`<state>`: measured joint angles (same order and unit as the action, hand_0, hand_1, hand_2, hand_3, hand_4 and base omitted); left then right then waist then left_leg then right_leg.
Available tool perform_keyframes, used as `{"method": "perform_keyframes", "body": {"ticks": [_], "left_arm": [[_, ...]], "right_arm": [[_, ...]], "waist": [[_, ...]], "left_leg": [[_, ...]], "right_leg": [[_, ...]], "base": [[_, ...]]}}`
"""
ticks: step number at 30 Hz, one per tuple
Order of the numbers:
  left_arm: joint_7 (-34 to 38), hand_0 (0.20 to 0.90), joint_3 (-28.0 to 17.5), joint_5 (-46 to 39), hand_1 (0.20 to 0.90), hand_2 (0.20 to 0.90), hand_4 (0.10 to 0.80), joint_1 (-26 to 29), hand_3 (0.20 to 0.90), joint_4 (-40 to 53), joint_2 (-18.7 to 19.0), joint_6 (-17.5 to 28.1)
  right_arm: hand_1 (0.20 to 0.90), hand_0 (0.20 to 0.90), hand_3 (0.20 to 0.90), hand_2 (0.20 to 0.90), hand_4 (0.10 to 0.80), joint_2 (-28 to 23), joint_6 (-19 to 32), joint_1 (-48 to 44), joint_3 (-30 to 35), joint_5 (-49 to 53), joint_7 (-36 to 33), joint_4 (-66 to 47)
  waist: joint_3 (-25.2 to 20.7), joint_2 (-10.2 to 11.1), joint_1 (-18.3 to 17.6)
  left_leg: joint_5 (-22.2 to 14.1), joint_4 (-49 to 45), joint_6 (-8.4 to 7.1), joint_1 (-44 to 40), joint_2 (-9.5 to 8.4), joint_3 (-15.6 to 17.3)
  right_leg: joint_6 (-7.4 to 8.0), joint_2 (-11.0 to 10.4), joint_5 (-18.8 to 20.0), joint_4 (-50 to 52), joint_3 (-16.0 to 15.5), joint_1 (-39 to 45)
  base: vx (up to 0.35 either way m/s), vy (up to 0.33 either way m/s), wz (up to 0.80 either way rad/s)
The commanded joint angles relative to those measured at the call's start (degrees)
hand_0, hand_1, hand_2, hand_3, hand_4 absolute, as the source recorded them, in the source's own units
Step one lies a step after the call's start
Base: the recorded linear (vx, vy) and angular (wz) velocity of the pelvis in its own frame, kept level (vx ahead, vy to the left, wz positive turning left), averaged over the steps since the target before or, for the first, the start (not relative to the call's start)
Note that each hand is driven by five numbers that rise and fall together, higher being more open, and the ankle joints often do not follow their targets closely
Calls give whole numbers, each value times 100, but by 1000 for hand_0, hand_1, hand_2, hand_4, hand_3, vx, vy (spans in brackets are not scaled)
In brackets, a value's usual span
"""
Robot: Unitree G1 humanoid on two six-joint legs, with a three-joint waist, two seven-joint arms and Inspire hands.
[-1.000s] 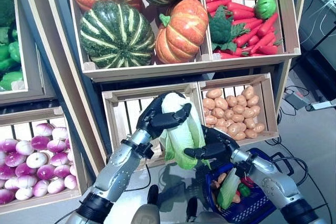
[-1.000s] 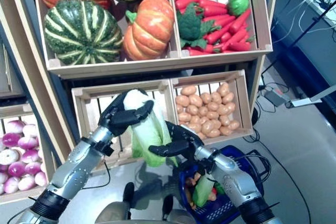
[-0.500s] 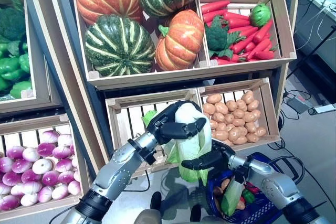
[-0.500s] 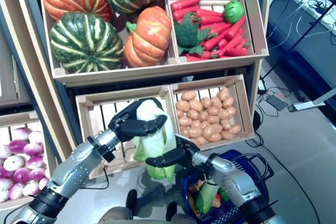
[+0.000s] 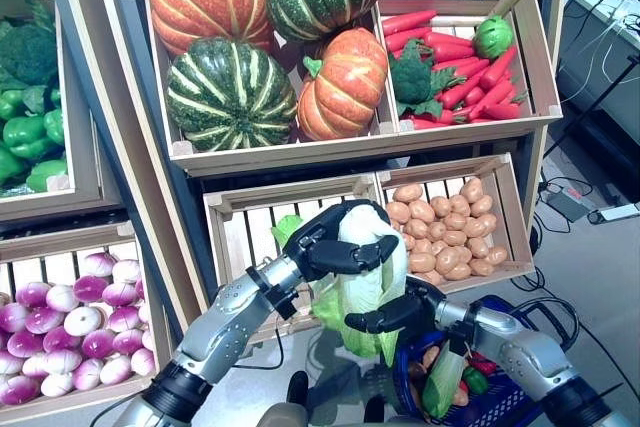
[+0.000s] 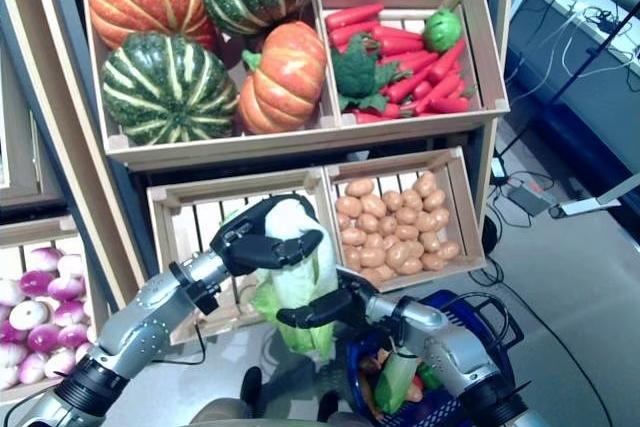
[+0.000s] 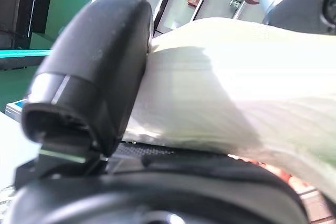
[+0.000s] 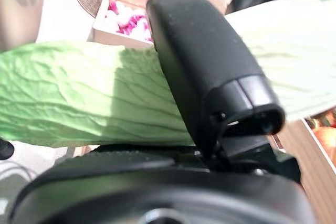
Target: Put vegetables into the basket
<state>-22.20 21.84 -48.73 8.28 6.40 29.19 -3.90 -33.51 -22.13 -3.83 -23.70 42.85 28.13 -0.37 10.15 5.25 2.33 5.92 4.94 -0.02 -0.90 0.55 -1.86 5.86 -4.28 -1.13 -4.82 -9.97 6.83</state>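
Observation:
A napa cabbage (image 5: 365, 282), white at the top and leafy green below, hangs upright in front of the lower shelf crates. My left hand (image 5: 325, 242) is shut on its white upper end, the thumb (image 7: 94, 72) pressed against the pale stalk (image 7: 236, 93). My right hand (image 5: 400, 309) is closing on its green lower leaves (image 8: 89, 98), thumb (image 8: 210, 77) across them. The blue basket (image 5: 500, 392) sits low right under my right arm and holds another napa cabbage (image 5: 440, 387) and other vegetables.
Crates on the shelves hold pumpkins (image 5: 235, 92), carrots with broccoli (image 5: 455, 57), potatoes (image 5: 445, 227), purple-white turnips (image 5: 60, 322) and green peppers (image 5: 25, 142). A slatted crate (image 5: 245, 237) stands behind the cabbage. Grey floor lies to the right.
The view has shifted slightly. My left hand keeps hold of the cabbage, which has risen a little.

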Motion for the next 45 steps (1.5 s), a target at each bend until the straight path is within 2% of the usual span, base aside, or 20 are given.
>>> {"method": "perform_keyframes", "body": {"ticks": [1, 7, 9, 10, 24, 34, 40, 42, 45], "left_arm": [[-833, 300, 207, -876, 300, 300, 400, 559, 300, 858, -642, 467], [-785, 300, 168, -819, 300, 300, 400, 507, 300, 866, -615, 395], [-751, 764, 159, -752, 764, 764, 709, 487, 764, 859, -622, 365], [-681, 900, 153, -763, 900, 900, 800, 472, 900, 862, -606, 347], [-371, 900, -317, -855, 900, 900, 800, 143, 900, 785, -442, 162], [-303, 900, -1096, -931, 900, 900, 800, -532, 900, 800, -316, 23], [-386, 900, -1678, -939, 900, 900, 800, -999, 900, 811, -216, 128], [-403, 900, -1716, -895, 900, 900, 800, -1042, 900, 799, -232, 193], [-388, 900, -1850, -865, 900, 900, 800, -1099, 900, 752, -229, 501]], "right_arm": [[300, 300, 300, 300, 400, 145, 320, -229, -40, 502, 127, -283], [300, 300, 300, 300, 400, 183, 393, -134, 11, 523, 76, -268], [300, 300, 300, 300, 400, 222, 424, -93, 37, 520, 78, -247], [300, 300, 300, 300, 400, 224, 421, -82, 51, 564, 46, -263], [300, 300, 300, 300, 400, 336, 740, 334, 510, 872, -403, -238], [300, 300, 300, 300, 400, 601, 1310, 1018, 1336, 1457, -549, -388], [300, 300, 300, 300, 400, 717, 1855, 1421, 1873, 1729, -338, -412], [300, 300, 300, 300, 400, 786, 1962, 1446, 1941, 1777, -326, -369], [300, 300, 300, 300, 400, 1011, 2548, 1425, 2193, 2147, -357, -277]], "waist": [[-532, 52, 76], [-535, 1, 64], [-545, -5, 61], [-546, -11, 57], [-565, -105, -16], [-556, -174, -90], [-429, -219, -111], [-397, -227, -119], [-168, -285, -165]], "left_leg": [[-573, -77, -58, -239, 65, -29], [-572, -69, -56, -247, 65, -38], [-573, -60, -54, -251, 61, -49], [-573, -59, -57, -254, 60, -53], [-565, -39, -84, -266, 97, -29], [-529, 6, -138, -204, 141, -63], [-478, 6, -178, -37, 171, -82], [-469, 6, -179, 8, 176, -83], [-411, 6, -171, 236, 176, -126]], "right_leg": [[282, -400, 502, 138, 113, -410], [281, -412, 500, 127, 132, -402], [286, -412, 504, 109, 137, -392], [290, -413, 507, 100, 143, -387], [279, -392, 496, 74, 222, -382], [247, -310, 485, -2, 275, -416], [201, -238, 464, -8, 265, -541], [191, -227, 456, 4, 266, -586], [144, -172, 409, 111, 268, -808]], "base": [[0, 0, 0], [0, 0, 0], [0, 0, 0], [0, 0, 0], [-2, -4, 0], [-2, -45, 0], [-8, -40, 1], [-25, -6, 1], [-114, -9, 4]]}}
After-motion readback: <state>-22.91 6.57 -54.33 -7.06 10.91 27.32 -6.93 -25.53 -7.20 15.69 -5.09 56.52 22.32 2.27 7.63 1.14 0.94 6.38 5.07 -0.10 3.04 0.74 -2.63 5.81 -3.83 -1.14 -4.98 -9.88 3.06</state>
